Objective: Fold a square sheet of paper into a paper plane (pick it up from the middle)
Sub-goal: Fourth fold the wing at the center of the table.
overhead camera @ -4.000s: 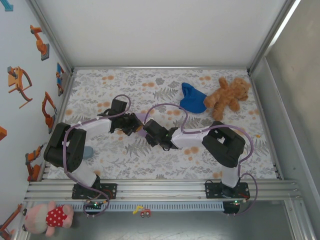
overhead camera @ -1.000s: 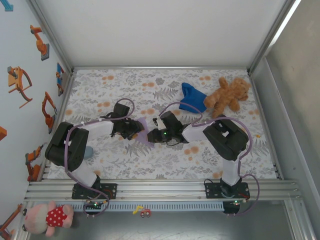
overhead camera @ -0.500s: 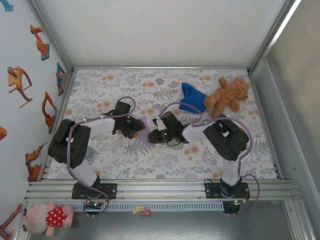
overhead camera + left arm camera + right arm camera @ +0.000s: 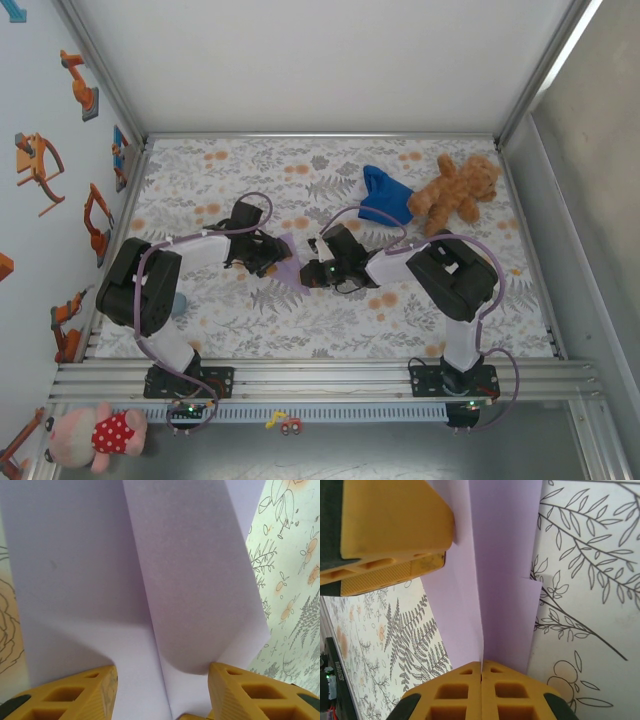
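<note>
The lavender sheet of paper (image 4: 288, 263) lies mid-table, folded lengthwise with layered flaps. In the right wrist view the paper (image 4: 505, 555) rises into a ridge. My right gripper (image 4: 481, 669) is shut on the near end of that ridge, its yellow fingertips pressed together. My left gripper (image 4: 162, 685) faces it from the other end and stands open. Its two fingers (image 4: 75, 695) straddle the paper (image 4: 75, 580), and a curled flap (image 4: 200, 580) rests against the right one. From above, the left gripper (image 4: 270, 255) and right gripper (image 4: 310, 270) nearly meet over the paper.
A deep blue cloth (image 4: 383, 195) and a brown teddy bear (image 4: 455, 190) lie at the back right. A small pale blue object (image 4: 177, 303) sits by the left arm's elbow. A pink plush (image 4: 100, 435) lies outside the front rail. Metal frame walls bound the floral mat (image 4: 250, 170).
The right gripper's fingers have closed onto the paper's raised fold. The left gripper has opened about halfway and edged in. Four seconds ago the right arm was already reaching over the paper.
</note>
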`<move>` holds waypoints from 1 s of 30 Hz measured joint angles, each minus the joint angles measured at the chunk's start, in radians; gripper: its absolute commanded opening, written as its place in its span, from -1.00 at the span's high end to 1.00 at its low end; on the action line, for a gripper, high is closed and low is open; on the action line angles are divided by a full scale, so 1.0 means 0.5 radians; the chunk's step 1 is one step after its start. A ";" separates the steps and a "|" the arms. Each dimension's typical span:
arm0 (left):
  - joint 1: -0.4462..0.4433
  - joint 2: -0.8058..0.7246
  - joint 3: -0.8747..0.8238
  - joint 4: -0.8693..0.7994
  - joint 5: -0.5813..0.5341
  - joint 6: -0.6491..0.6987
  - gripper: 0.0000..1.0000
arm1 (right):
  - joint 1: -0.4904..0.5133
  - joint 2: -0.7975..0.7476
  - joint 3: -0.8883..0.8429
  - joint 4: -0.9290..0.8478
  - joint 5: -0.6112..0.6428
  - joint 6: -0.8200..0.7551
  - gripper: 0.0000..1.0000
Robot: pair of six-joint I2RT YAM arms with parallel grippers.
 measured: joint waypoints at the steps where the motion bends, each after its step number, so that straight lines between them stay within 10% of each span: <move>1: -0.003 -0.018 0.000 -0.022 -0.008 0.008 -0.07 | -0.003 0.001 -0.009 0.018 -0.011 0.009 0.95; 18: 0.014 -0.224 -0.189 0.407 0.174 0.042 0.68 | -0.063 0.032 -0.093 0.236 -0.161 0.167 0.97; 30: 0.056 0.011 -0.262 0.787 0.361 0.010 0.79 | -0.075 0.040 -0.096 0.250 -0.190 0.198 0.97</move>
